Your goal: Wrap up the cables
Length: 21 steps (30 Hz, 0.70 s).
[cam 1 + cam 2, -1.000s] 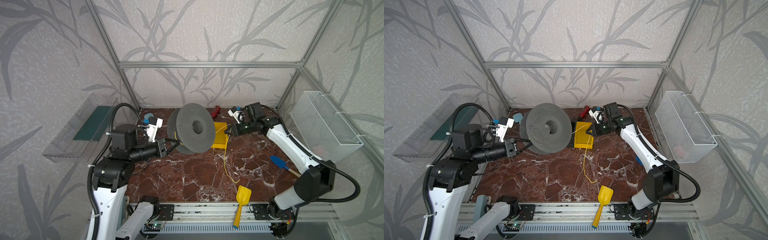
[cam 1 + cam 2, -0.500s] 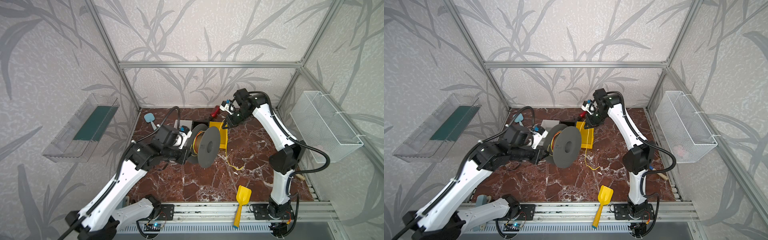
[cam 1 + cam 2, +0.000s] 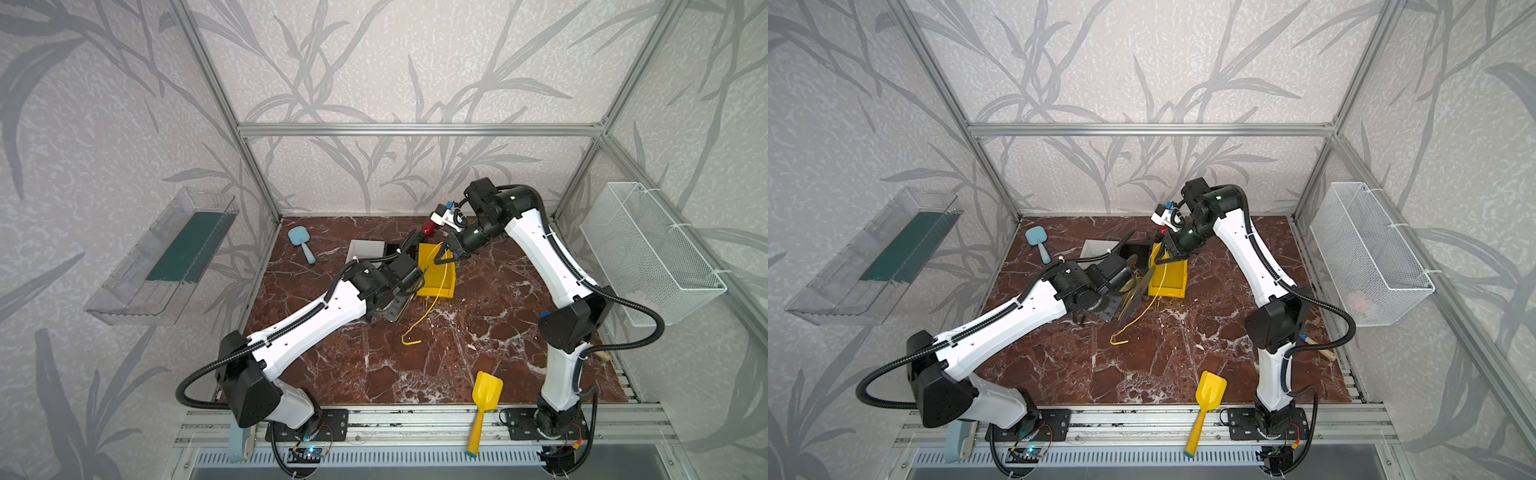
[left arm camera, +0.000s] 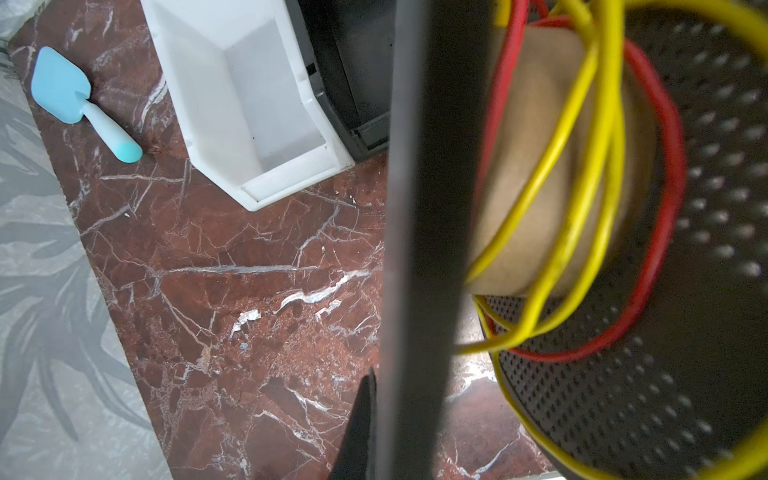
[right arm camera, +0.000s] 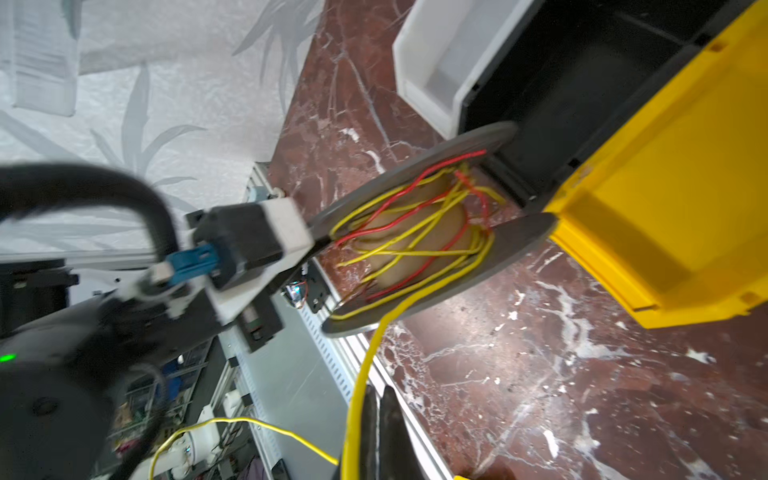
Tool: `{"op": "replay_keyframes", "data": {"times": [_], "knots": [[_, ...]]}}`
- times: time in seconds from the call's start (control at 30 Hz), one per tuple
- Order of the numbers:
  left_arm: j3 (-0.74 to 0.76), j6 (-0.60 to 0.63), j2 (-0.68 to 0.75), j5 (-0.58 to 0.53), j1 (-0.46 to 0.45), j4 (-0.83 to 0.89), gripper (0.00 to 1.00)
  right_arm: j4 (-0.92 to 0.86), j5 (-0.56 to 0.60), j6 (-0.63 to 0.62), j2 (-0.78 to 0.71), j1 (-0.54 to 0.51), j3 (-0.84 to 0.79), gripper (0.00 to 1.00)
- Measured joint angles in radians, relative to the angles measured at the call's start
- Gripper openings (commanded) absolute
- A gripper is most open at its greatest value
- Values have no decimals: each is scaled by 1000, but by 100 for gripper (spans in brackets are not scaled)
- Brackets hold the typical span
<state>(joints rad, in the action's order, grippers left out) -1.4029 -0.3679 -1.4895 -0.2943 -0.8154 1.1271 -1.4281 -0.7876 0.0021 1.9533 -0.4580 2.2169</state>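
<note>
Far left: blue scoop (image 3: 302, 245) and white bin (image 3: 365, 249), both off the work. Left gripper (image 5: 318, 243) is clamped shut on the near flange edge of the spool (image 3: 1136, 295), holding it tipped on edge above the marble with its axis roughly level, so the groove between the flanges faces the right arm. The cable (image 5: 365, 353) is partly on: loose, uneven yellow turns around the cardboard core (image 4: 561, 166), mixed with a red wire (image 4: 674, 166). From the groove it runs a short way to the right gripper (image 3: 442, 259), which sits just right of the spool and further back, over the yellow bin (image 3: 436, 276). Its jaws are closed and the cable runs along the fingertips (image 5: 380, 415). It looks pinched there, but the actual contact is at the frame edge, so not certain. Past the gripper the slack hangs forward in the air and ends in a hooked free end (image 3: 411, 342) in front of the spool. My read is that the right arm feeds and the left turns; the key is keeping the feed line in the groove plane, or turns ride over a flange.
</note>
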Motion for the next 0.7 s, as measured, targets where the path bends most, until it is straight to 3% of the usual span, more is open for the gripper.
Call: {"op": "replay_keyframes", "data": {"times": [0.13,0.4,0.57,0.67,0.7], "knots": [[0,-90,-19,6,-5,-34,0,57,-57,14,-67,-65,-114,0],[97,-249,-17,63,-5,-156,0,355,-115,144,-307,-139,-603,0],[175,-318,0,133,-2,-238,0,573,-90,240,-418,-143,-865,13],[193,-341,11,166,-2,-273,0,657,-54,276,-461,-145,-941,25],[198,-346,17,172,-1,-285,0,684,-50,286,-473,-146,-960,26]]}}
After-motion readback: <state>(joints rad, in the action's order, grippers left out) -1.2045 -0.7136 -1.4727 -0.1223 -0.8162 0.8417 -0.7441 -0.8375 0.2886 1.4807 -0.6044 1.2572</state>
